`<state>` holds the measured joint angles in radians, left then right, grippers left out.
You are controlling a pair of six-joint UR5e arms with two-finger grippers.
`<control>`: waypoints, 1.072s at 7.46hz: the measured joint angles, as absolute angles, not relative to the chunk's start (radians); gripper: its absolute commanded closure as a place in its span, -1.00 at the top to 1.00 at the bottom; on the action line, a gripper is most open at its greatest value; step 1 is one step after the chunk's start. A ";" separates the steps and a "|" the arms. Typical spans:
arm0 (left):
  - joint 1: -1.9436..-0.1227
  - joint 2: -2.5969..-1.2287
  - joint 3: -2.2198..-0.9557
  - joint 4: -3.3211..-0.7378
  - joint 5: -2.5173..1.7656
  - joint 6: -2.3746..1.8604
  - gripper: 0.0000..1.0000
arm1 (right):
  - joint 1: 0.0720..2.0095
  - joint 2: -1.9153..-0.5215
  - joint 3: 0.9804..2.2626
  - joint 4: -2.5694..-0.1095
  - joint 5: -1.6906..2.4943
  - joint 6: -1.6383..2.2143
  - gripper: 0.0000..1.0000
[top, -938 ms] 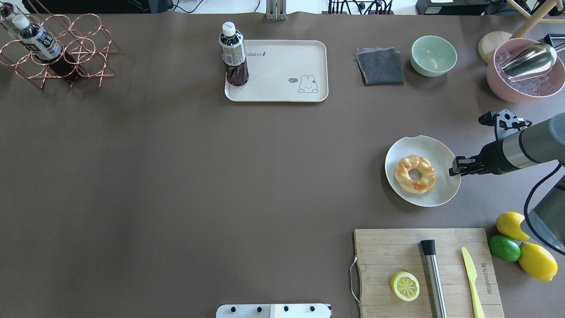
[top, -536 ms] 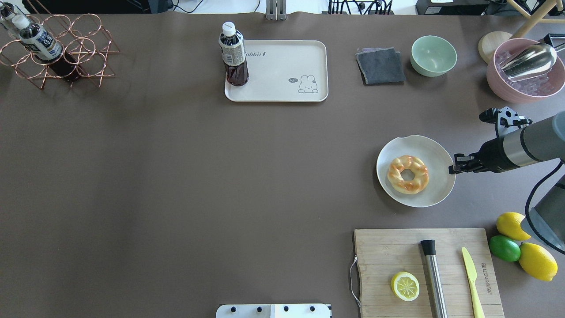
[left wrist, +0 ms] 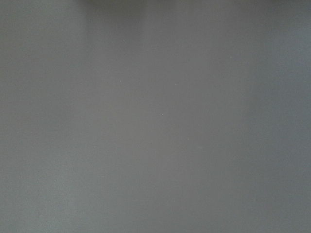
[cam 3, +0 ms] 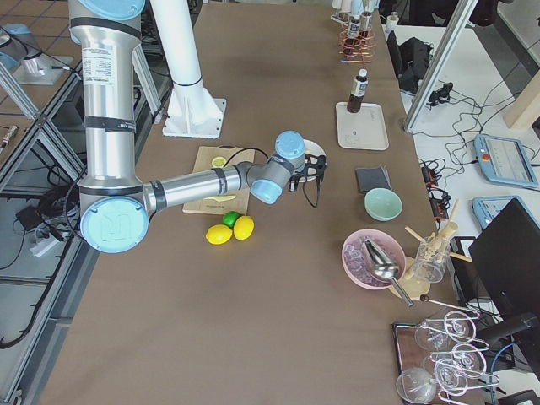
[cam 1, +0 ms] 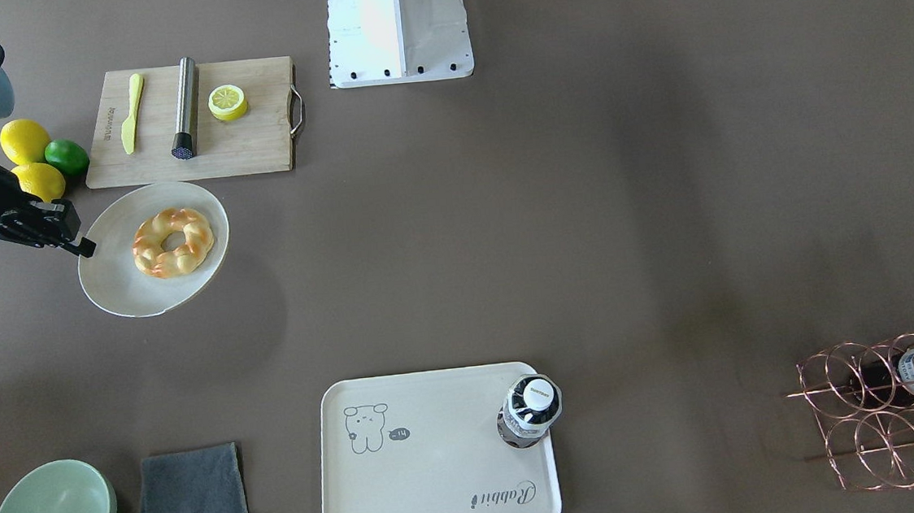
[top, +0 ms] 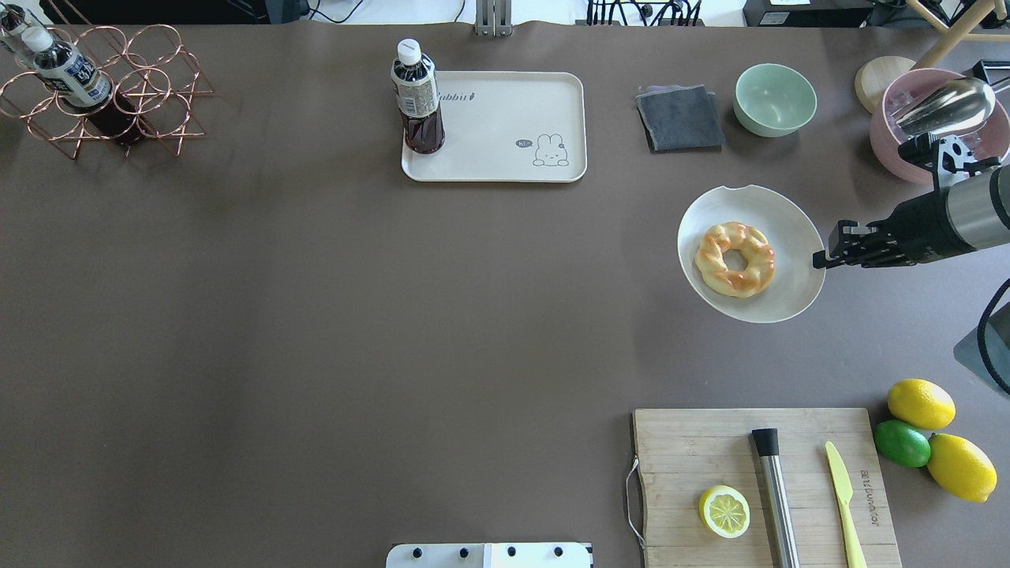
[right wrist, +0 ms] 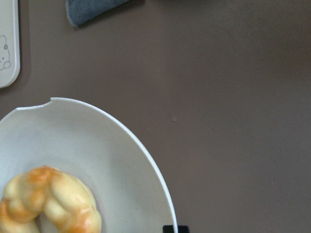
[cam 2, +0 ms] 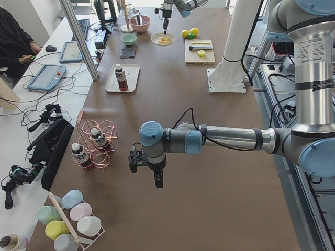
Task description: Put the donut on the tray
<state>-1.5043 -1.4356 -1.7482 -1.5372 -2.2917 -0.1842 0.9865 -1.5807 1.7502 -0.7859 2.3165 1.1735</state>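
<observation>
Seen from overhead, the golden braided ring donut (top: 735,259) lay on a round off-white plate (top: 781,217), its three-o'clock rim pinched by the right gripper (top: 822,257). The cream rectangular rabbit-print tray (top: 505,118) lay well apart at ten o'clock. The left gripper (cam 2: 157,183) was farther off, its jaws impossible to tell.

You have the right hand (cam 1: 86,248) reaching in from the desk's end on the robot's right, its tips pinched on the rim of the round plate (cam 1: 113,285). The donut (cam 1: 173,242) lies on that plate, toward the side away from the hand. The plate is just beside the cutting board (cam 1: 252,146), on the side nearer your edge. The tray (cam 1: 433,470) lies at the middle of your edge, well apart from the plate, with a bottle (cam 1: 531,410) upright in one corner.
</observation>
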 measured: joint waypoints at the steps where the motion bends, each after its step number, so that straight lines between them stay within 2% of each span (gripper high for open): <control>1: -1.505 -1.437 -1.749 -1.537 -2.292 -0.185 0.97 | 1.007 -1.547 1.742 -0.792 2.329 1.207 -1.00; 4: -1.504 -1.439 -1.749 -1.537 -2.292 -0.189 0.97 | 1.007 -1.317 1.581 -0.841 2.290 1.370 -1.00; 8: -1.503 -1.440 -1.748 -1.537 -2.292 -0.192 0.97 | 0.913 -0.961 1.391 -1.096 2.128 1.549 -1.00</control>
